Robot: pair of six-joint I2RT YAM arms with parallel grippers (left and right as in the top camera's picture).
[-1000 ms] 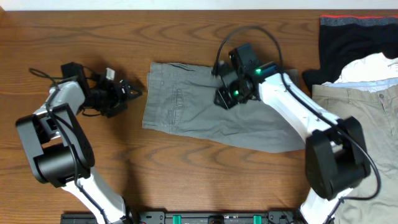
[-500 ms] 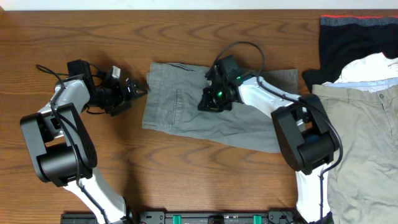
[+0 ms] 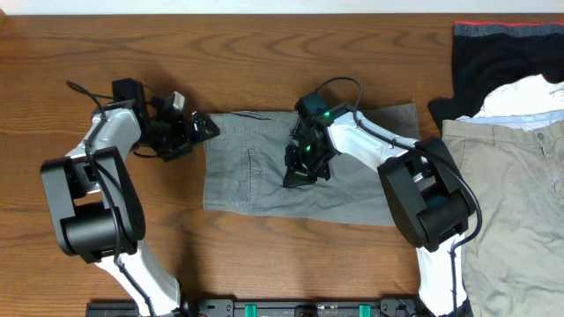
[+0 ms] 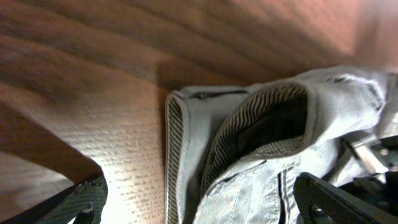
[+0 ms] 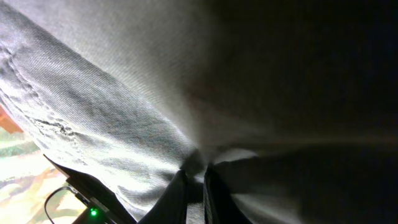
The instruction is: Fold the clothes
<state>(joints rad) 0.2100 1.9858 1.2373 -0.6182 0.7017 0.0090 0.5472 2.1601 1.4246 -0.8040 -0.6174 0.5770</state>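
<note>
The grey shorts (image 3: pixel 256 172) are spread flat midway on the table (image 3: pixel 106 44), waistband (image 4: pixel 261 118) leftward. A fold of their cloth is pinched by the closed right gripper (image 3: pixel 298 174), presumably to be carried over. The left gripper (image 3: pixel 203 129) is held wide open at the waistband corner (nothing gripped), apparently ready to seize it

Left tool (image 4: pixel 199 190) spread wide at the edge of the grey shorts (image 4: pixel 249 180).
Both dark fingers (image 4: pixel 84 199) sit at the bottom corners; between them the waistband (image 4: pixel 176 155) lies on the brown wooden worktop (image 4: pixel 93 93), its ribbed paler lining (image 4: pixel 249 118) gaping around a dark hollow.
</note>
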